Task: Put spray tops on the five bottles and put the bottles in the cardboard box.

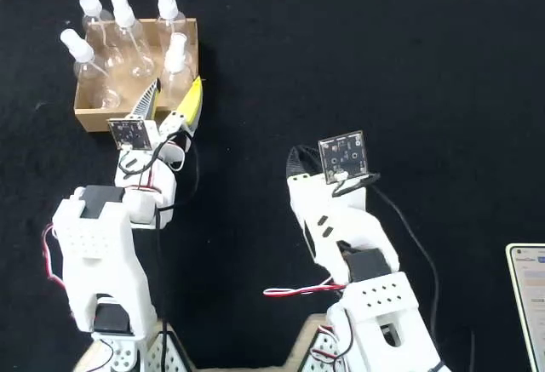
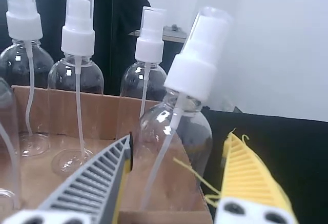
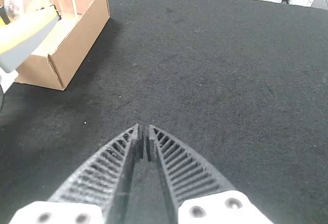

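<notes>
The cardboard box stands at the table's far left and holds several clear bottles, each with a white spray top. The bottle at the box's near right corner leans to the right between the fingers of my left gripper. In the left wrist view that bottle sits inside the open left gripper; the grey finger is close against it and the yellow finger stands apart. My right gripper is shut on nothing, low over the black cloth right of the box.
Black cloth covers the table, bare to the right of the box. A phone-like screen lies at the near right edge. Cables lie along the far edge. The right arm's body stands at centre front.
</notes>
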